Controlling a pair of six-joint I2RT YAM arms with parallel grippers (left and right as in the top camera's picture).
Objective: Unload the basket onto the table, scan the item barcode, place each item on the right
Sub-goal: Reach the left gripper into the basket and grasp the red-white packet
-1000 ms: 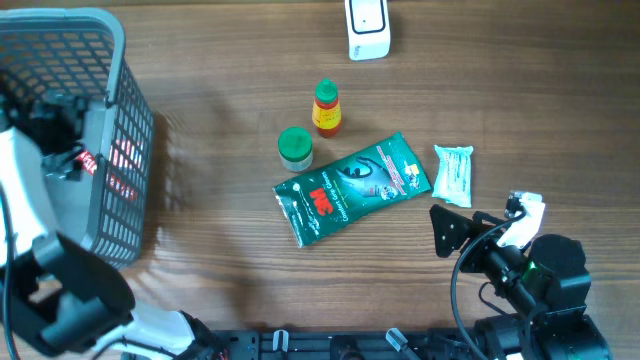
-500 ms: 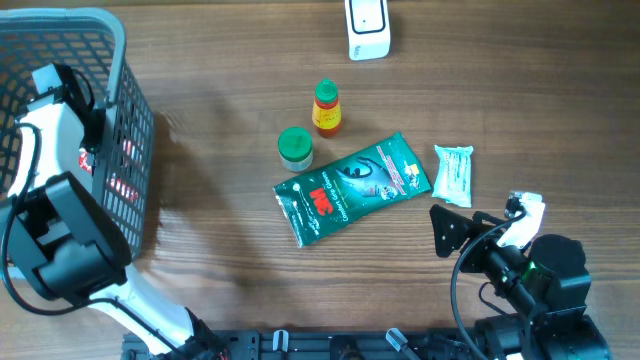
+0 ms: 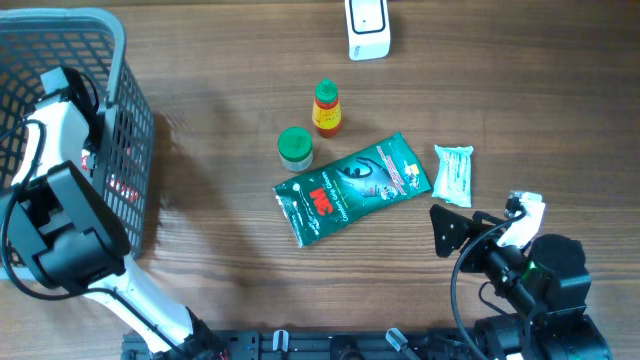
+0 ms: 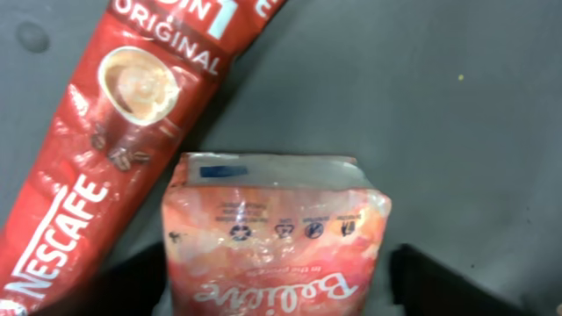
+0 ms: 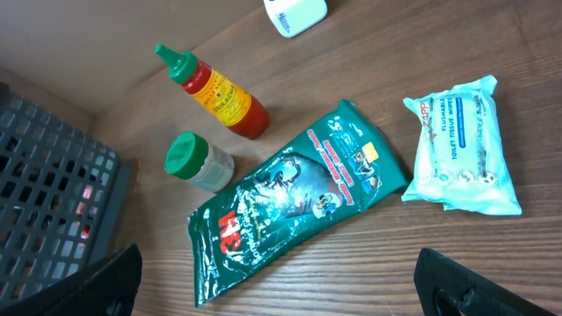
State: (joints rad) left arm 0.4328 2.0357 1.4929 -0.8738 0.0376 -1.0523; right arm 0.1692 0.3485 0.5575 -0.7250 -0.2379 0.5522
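In the left wrist view a pink packet point(image 4: 277, 237) lies on the grey floor of the basket, beside a red Nescafe sachet point(image 4: 97, 149). My left gripper point(image 4: 281, 294) is down over the pink packet with one dark finger point(image 4: 439, 285) on each side of it; the jaws are open and a thin gap shows on the right. From overhead the left arm point(image 3: 55, 130) reaches into the grey basket point(image 3: 120, 60) and its fingers are hidden. My right gripper point(image 5: 277, 290) hangs open and holds nothing, near the table's front right point(image 3: 447, 228).
A white scanner point(image 3: 367, 28) stands at the back edge. On the table lie a green packet point(image 3: 350, 187), a red sauce bottle point(image 3: 326, 108), a green-lidded jar point(image 3: 295, 147) and a pale wipes pack point(image 3: 453, 174).
My left arm has swung further into the basket and is still moving. The right arm and the items on the table have not moved.
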